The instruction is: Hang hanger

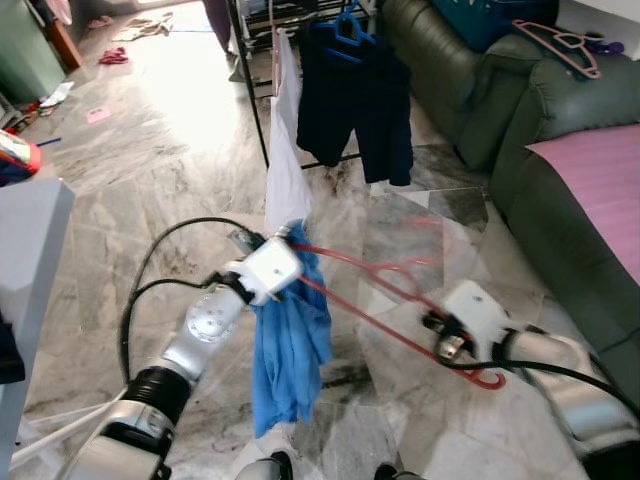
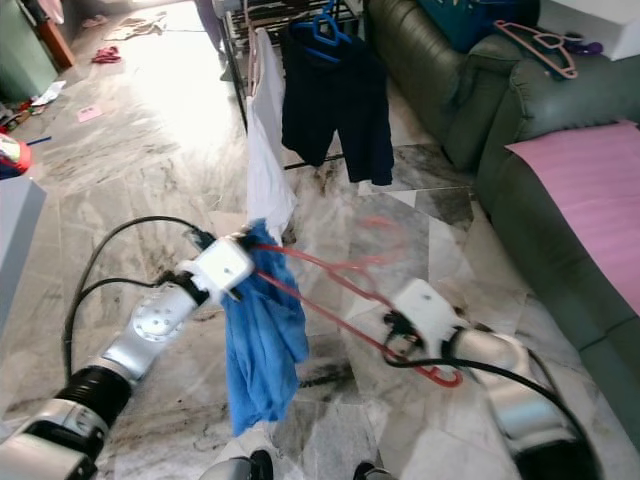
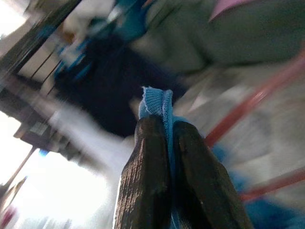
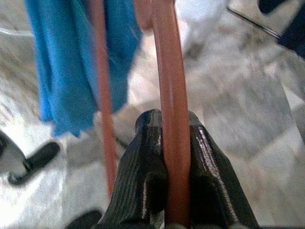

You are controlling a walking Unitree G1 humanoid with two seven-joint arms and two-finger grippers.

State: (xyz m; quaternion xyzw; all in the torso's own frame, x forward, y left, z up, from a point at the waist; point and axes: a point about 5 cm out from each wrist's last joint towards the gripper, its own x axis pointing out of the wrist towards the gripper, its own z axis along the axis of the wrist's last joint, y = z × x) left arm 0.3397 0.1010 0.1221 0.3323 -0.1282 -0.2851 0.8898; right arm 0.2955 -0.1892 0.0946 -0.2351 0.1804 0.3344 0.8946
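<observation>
A marble floor [image 1: 180,170] is stretching toward a black drying rack [image 1: 262,100], where a dark garment [image 1: 355,100] is hanging on a blue hanger [image 1: 345,30] just beside a white cloth [image 1: 285,150]; a green sofa [image 1: 470,90] is standing to the right. Above the floor, the red hanger [image 1: 390,300] is lying almost level, its long axis running from the left gripper [image 1: 290,240] down-right to the right gripper [image 1: 440,330], hook pointing away from the robot. The left gripper is pinching the blue cloth [image 1: 290,340] draped on the hanger's far end. The right gripper is clenching the hanger's red bar near its right end.
</observation>
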